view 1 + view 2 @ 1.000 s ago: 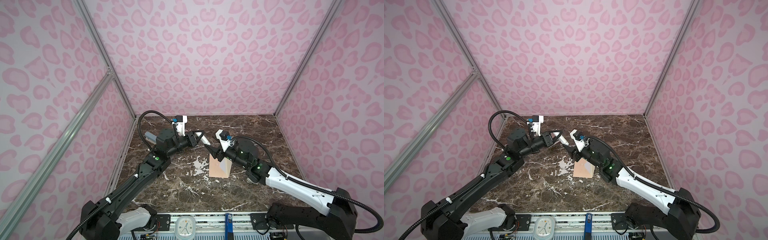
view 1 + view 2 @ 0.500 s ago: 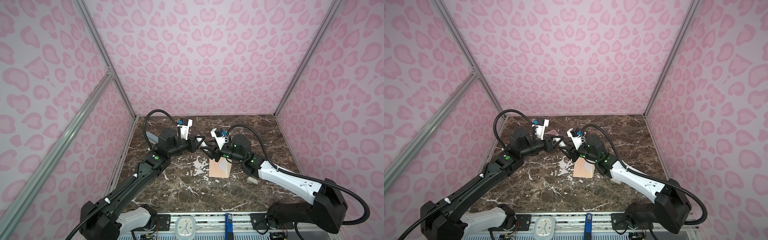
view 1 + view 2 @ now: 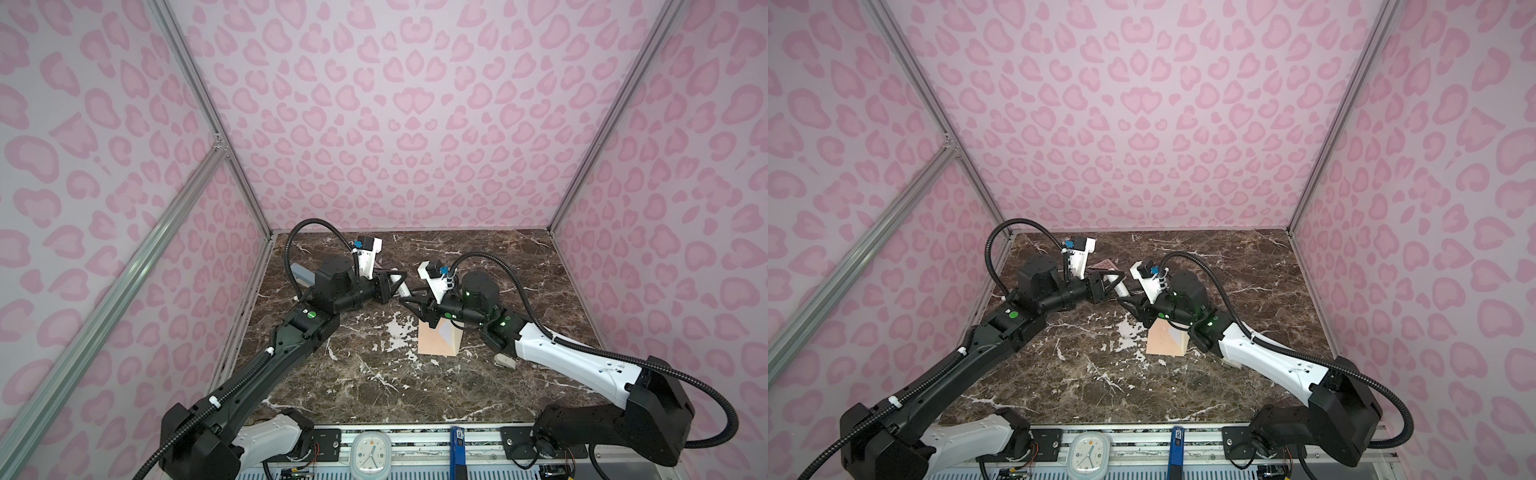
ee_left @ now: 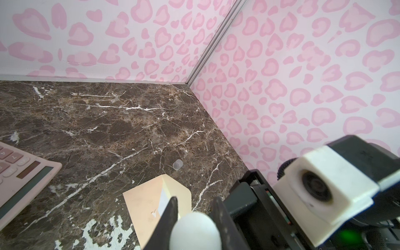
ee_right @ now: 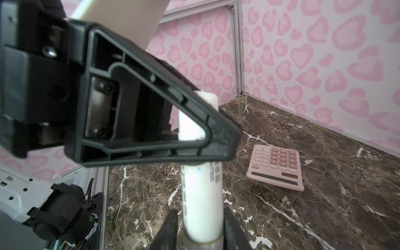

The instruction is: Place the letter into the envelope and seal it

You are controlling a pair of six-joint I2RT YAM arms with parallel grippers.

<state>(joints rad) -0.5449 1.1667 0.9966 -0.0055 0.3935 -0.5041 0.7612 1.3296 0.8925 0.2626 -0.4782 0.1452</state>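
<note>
The peach-tan envelope point(image 3: 432, 341) point(image 3: 1162, 343) lies flat mid-table with its pale flap point(image 4: 178, 190) open. A white strip of the letter point(image 4: 164, 200) shows inside its mouth. Both grippers meet in the air just behind the envelope, on one white tube point(image 5: 201, 192) point(image 3: 404, 289). My left gripper point(image 4: 194, 205) point(image 3: 400, 283) is shut on one end of the tube, whose rounded tip point(image 4: 194, 231) shows between the jaws. My right gripper point(image 5: 200, 211) point(image 3: 409, 301) has its fingers against the tube's other end, where a grey ring sits.
A pink calculator point(image 5: 276, 167) point(image 3: 1105, 264) lies at the back left. A small clear cap point(image 4: 178, 165) stands on the marble beyond the envelope. A beige object point(image 3: 505, 361) lies under the right forearm. A white clock point(image 3: 370, 455) sits on the front rail.
My right gripper turned and sank a little at the tube in the left gripper, and its jaws narrowed round the tube. The left gripper kept its hold.
</note>
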